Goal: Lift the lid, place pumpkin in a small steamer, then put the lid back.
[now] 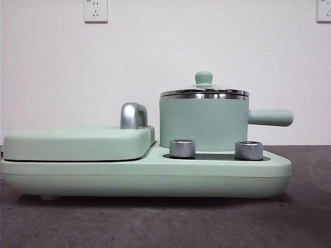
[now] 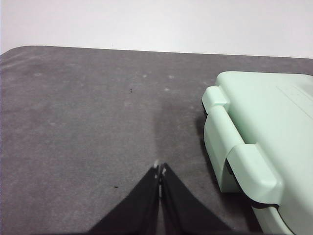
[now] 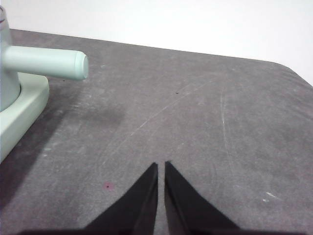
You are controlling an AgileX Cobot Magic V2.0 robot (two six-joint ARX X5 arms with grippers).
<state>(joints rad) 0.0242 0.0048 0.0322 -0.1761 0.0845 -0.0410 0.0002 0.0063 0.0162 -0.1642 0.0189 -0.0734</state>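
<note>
The small steamer (image 1: 203, 125), a mint-green pot with a steel rim, stands on the right half of the base appliance, its straight handle (image 1: 271, 117) pointing right. The lid (image 1: 204, 92) sits shut on it, its green knob (image 1: 204, 78) on top. The pumpkin is out of view in every frame. My left gripper (image 2: 160, 169) hovers shut over bare table beside the griddle cover (image 2: 264, 127). Over the table to the right of the appliance, my right gripper (image 3: 161, 165) is shut and holds nothing; the steamer's handle (image 3: 46, 62) lies ahead of it. Neither arm shows in the front view.
The long mint-green base appliance (image 1: 145, 174) fills the table's middle, with two silver knobs (image 1: 182, 148) (image 1: 249, 150) at its front. A flat griddle cover (image 1: 77, 142) with a silver grip (image 1: 133, 114) covers its left half. Dark grey table surface (image 3: 195, 112) lies on both sides.
</note>
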